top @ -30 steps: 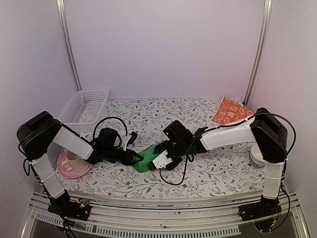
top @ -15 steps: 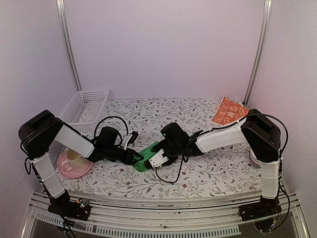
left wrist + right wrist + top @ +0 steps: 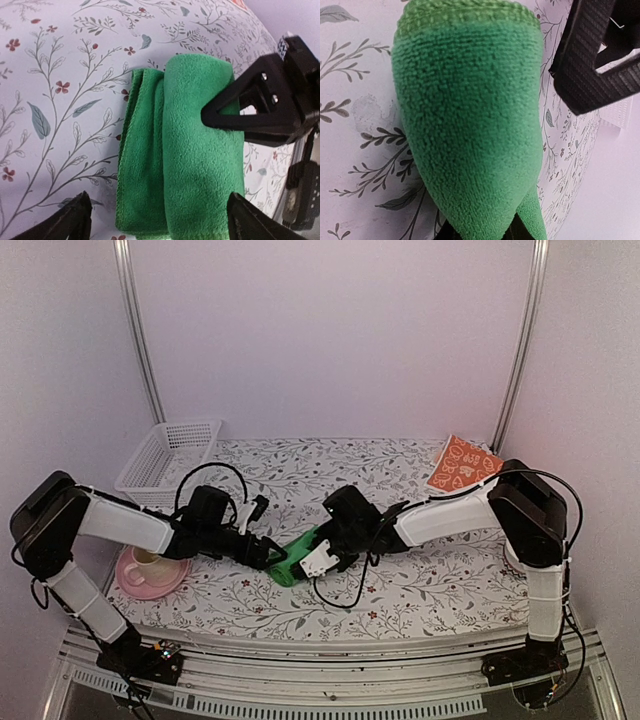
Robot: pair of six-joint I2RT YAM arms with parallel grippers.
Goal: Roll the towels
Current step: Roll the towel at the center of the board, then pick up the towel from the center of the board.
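**Two arms at the green towel.** The green towel (image 3: 190, 150) is seen near the front middle of the table (image 3: 420, 590), on a flower-printed covering. It is gathered into a thick bundle, and a narrower layer is exposed along its left edge in the left wrist view. The left gripper (image 3: 272, 555) is shown released. Its fingers (image 3: 67, 225) are spread wide to either side of the towel's near end, and no contact with the cloth can be made out. The right gripper (image 3: 312, 558) is shown clenched on the green towel. In the right wrist view the cloth is seen tapering into the pinch between two dark fingertips, and one black finger (image 3: 260, 105) is pressed onto the bundle's upper surface (left wrist view). The orange-red towel (image 3: 465, 465), printed with a white pattern, is found at the far right corner, well apart from both grippers. A white basket (image 3: 170, 452) is placed at the far left, and a cup (image 3: 148, 558) is set on a pink saucer (image 3: 140, 585) beside the left arm.
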